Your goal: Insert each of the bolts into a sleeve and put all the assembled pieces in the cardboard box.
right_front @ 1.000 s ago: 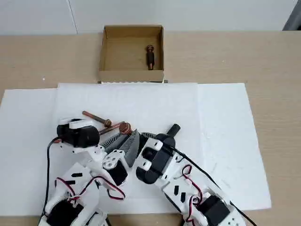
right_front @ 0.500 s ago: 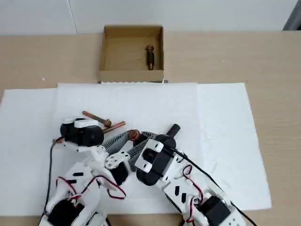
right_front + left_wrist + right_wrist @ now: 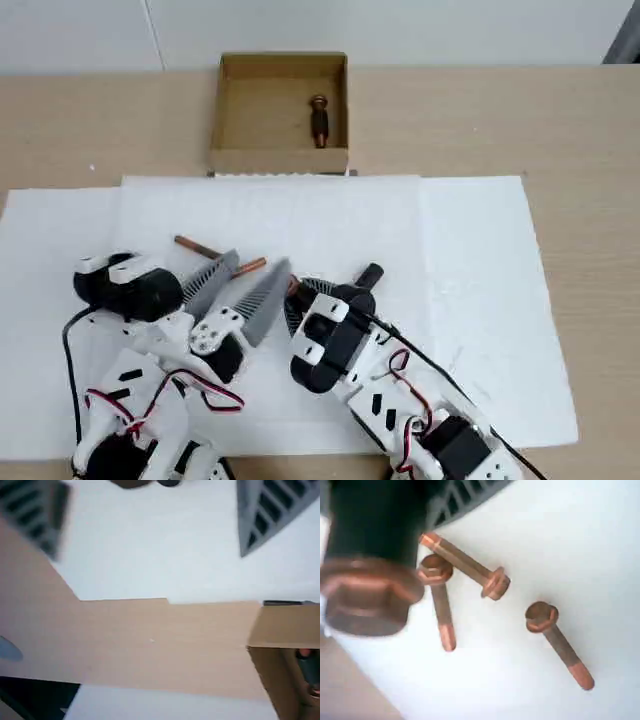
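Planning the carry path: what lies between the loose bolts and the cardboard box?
The high view shows bare white sheet between the loose bolts and the cardboard box.

- Pale wooden bench [image 3: 500,120] runs the full width, its surface plain under soft, even light.
- A white sheet [image 3: 480,300] is spread across the near half, with a second layer overlapping through the middle.
- The far edge meets a white wall [image 3: 400,30], and one thin dark seam [image 3: 153,30] slants down it at the left.
- A grey object [image 3: 627,40] pokes in at the far right corner.
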Controlling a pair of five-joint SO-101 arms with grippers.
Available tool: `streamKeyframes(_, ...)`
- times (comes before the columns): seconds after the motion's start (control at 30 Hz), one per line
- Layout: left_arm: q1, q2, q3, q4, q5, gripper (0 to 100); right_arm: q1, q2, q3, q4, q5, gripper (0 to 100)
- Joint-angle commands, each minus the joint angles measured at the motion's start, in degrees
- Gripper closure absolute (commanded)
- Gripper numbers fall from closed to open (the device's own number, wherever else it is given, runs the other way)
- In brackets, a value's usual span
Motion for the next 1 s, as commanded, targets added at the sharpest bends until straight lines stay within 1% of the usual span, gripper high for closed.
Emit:
streamKeyframes(0.0, -2.81, -0.35, -2.07, 0.26, -2.64, 100, 1.54, -0.57, -0.44, -1.10, 0.44, 99.6)
streamKeyframes(0.1, -7.03, -0.35, -1.45, 0.70, -7.12, 98, 6.02, -0.57, -0.26, -1.19, 0.35, 99.6)
streamKeyframes(0.3, -18.81, -0.35, 3.82, 6.33, -16.26, 99, 15.16, -0.22, -0.18, -1.19, -0.18, 99.6)
streamKeyframes(0.37, -22.95, -0.35, 7.16, 6.86, -19.08, 99, 18.42, -0.13, -0.18, -0.31, -4.13, 99.6)
streamKeyframes(0.43, -25.76, -0.35, 10.68, 6.59, -21.54, 99, 21.85, -0.13, -0.44, 2.68, -9.93, 99.6)
streamKeyframes(0.5, -27.08, -0.35, 13.32, 6.68, -22.86, 99, 24.66, -0.13, -0.70, 5.41, -14.51, 99.6)
streamKeyframes(0.53, -27.43, -0.35, 14.37, 6.68, -23.21, 99, 25.36, -0.13, -0.79, 6.73, -15.65, 99.6)
streamKeyframes(0.6, -27.96, -0.35, 15.69, 6.59, -23.56, 99, 25.54, -0.04, -1.32, 8.04, -16.00, 99.6)
streamKeyframes(0.73, -27.87, -0.35, 18.33, 6.51, -23.56, 99, 25.36, 1.45, -3.52, 7.43, -15.91, 99.6)
streamKeyframes(0.83, -27.96, -0.35, 21.05, 6.51, -23.56, 99, 25.36, 8.66, -8.62, 7.08, -16.09, 99.6)
streamKeyframes(0.97, -28.13, -0.35, 21.93, 6.51, -23.56, 99, 25.45, 25.10, -19.96, 5.05, -16.35, 99.6)
